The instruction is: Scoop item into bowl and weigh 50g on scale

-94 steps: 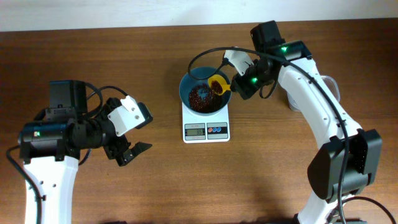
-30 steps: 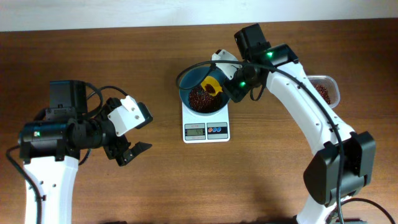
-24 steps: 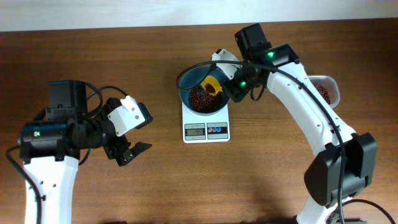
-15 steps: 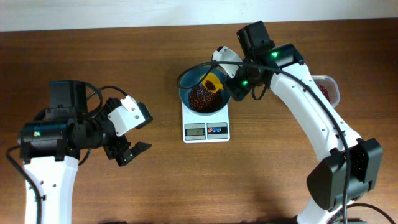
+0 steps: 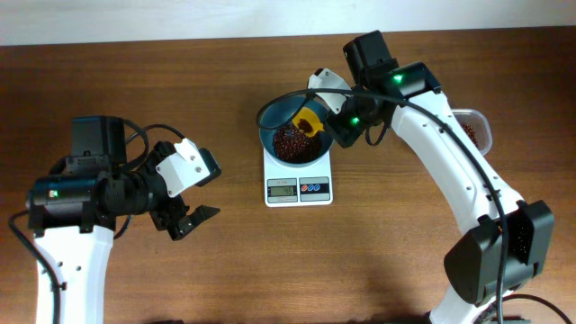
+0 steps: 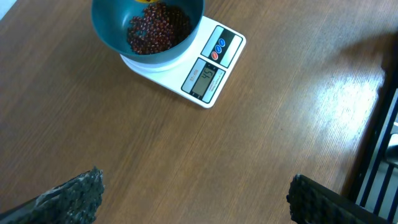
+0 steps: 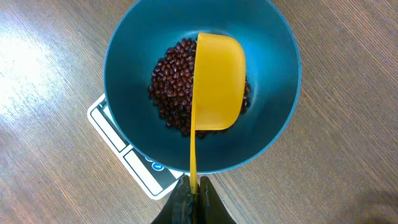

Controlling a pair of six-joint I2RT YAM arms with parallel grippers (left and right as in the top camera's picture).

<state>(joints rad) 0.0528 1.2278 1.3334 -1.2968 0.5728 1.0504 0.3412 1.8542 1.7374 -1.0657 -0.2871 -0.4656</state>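
The right hand (image 7: 193, 194) has its fingers pressed together on the thin handle of a yellow scoop (image 7: 217, 84), clamping it at the bottom edge of the right wrist view. The handle runs straight up the frame from the fingertips. The scoop's head sits inside the teal bowl (image 7: 277, 59), over the right part of the heap; whether it touches the beans cannot be told. The dark reddish-brown beans (image 7: 169, 87) lie in the bottom of the bowl, showing mostly to the left of the scoop. The bowl stands on the white digital scale (image 7: 115, 134), whose front edge pokes out at the lower left of that view. Overhead, bowl and scale (image 5: 298, 187) sit in the upper middle of the frame on the brown wooden counter (image 5: 270, 270), with the right arm reaching in from the right. Just behind that arm, at the right edge, a clear plastic tub (image 5: 477, 126) holding more reddish-brown grains is partly hidden. The left hand (image 5: 205, 191) is well apart at the lower left, above the counter, its fingers (image 6: 74, 194) spread wide with nothing between them. Its wrist camera shows the scale's display lit, though the digits are too small to read surely.
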